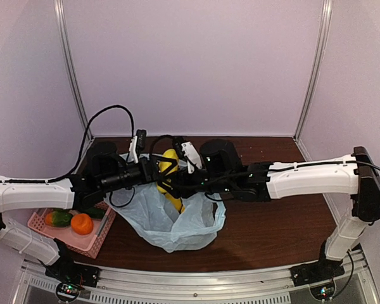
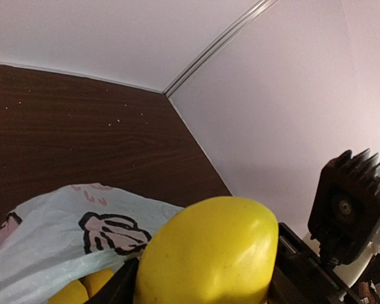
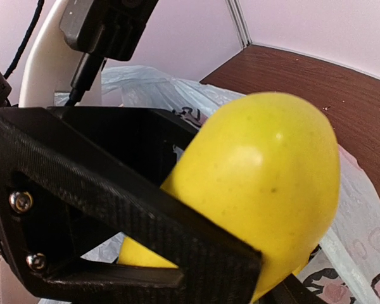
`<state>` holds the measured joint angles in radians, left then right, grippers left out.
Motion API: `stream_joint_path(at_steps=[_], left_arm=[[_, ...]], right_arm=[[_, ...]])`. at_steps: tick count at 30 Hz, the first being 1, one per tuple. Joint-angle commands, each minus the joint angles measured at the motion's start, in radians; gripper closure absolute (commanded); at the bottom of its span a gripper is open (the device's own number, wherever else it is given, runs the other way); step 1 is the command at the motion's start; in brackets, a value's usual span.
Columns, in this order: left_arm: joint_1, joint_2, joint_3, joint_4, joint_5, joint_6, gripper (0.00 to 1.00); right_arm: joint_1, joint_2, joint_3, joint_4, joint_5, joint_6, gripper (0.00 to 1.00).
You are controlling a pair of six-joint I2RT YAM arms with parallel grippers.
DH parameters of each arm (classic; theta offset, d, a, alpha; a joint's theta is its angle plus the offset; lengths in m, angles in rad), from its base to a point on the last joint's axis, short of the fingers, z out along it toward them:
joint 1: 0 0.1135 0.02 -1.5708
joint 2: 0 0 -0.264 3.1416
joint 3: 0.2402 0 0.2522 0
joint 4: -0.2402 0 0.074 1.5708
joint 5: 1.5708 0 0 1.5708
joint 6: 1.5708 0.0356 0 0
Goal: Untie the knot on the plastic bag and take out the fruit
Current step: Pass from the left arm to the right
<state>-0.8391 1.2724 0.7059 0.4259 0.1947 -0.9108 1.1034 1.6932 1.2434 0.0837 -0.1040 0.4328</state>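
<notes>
Top external view, nearest first: a pink basket at the tabletop's near left holds an orange fruit. The pale blue plastic bag slumps mid-tabletop. Above it, the left tool clamps a glossy yellow fruit. The right tool touches that fruit, but I cannot tell whether it grips. Only the wrist views show the bag's dark cartoon prints.

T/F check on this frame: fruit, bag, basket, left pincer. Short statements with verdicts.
1. The left pincer grips a yellow fruit. True.
2. The plastic bag rests on the table. True.
3. The orange fruit is inside the plastic bag. False: it lies in the pink basket.
4. The pink basket stands to the right of the plastic bag. False: it stands to its left.
</notes>
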Motion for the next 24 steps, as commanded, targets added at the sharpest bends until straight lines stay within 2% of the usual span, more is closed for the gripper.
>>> stream_joint_path(at_steps=[1, 3, 5, 7, 11, 15, 19, 24], left_arm=[[-0.011, -0.019, -0.002, 0.005, 0.026, -0.007, 0.49], [-0.011, -0.031, 0.011, -0.051, 0.007, 0.012, 0.43], [-0.011, -0.049, 0.029, -0.124, -0.017, 0.04, 0.33], [-0.011, -0.064, 0.061, -0.215, -0.045, 0.07, 0.19], [-0.011, -0.11, 0.134, -0.451, -0.145, 0.142, 0.03], [-0.009, -0.159, 0.144, -0.507, -0.137, 0.179, 0.03], [-0.01, -0.171, 0.153, -0.471, -0.011, 0.203, 0.03], [-0.01, -0.181, 0.156, -0.384, 0.082, 0.188, 0.03]], right_arm=[[-0.014, 0.006, 0.018, 0.112, 0.035, 0.03, 0.47], [-0.016, -0.008, 0.007, 0.123, 0.035, 0.032, 0.53], [-0.017, -0.025, -0.002, 0.124, 0.039, 0.029, 0.57], [-0.019, -0.042, -0.014, 0.12, 0.045, 0.027, 0.59], [-0.02, -0.078, -0.036, 0.099, 0.069, 0.018, 0.59], [-0.02, -0.118, -0.054, 0.086, 0.05, -0.015, 0.59], [-0.018, -0.165, -0.083, 0.107, -0.051, -0.07, 0.59], [-0.018, -0.216, -0.123, 0.11, -0.166, -0.112, 0.59]])
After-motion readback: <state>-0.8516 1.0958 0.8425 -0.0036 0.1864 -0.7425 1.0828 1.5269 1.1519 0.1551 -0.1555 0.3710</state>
